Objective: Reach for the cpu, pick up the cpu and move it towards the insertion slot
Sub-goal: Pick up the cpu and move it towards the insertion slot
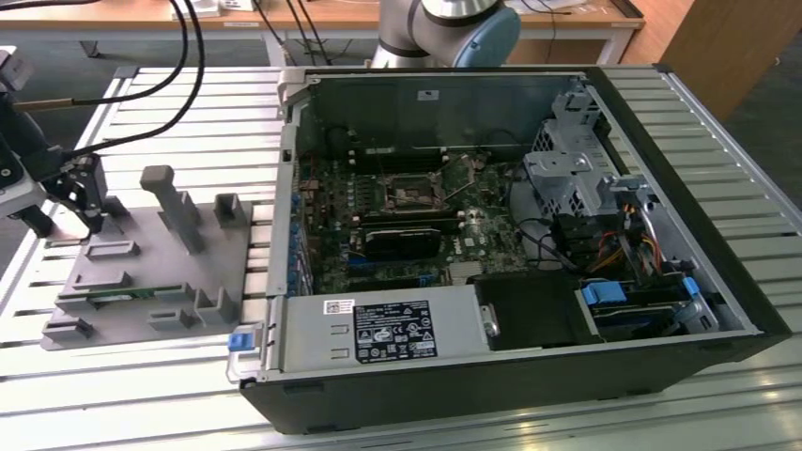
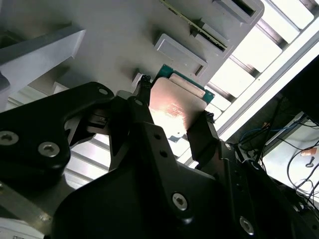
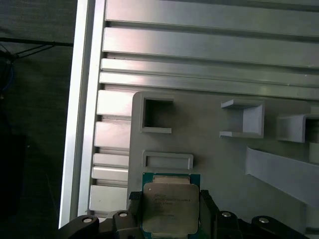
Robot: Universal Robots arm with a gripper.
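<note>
A slatted aluminium table gleams under bright light. Beyond its far edge stands a wooden desk on pale legs. A wooden cabinet stands off its corner on the exterior view's right, over dark floor.

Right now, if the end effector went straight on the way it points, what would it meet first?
Probably the grey fixture tray: the end effector points down at it, with the cpu at its tip. The gap to the tray is unclear.
</note>
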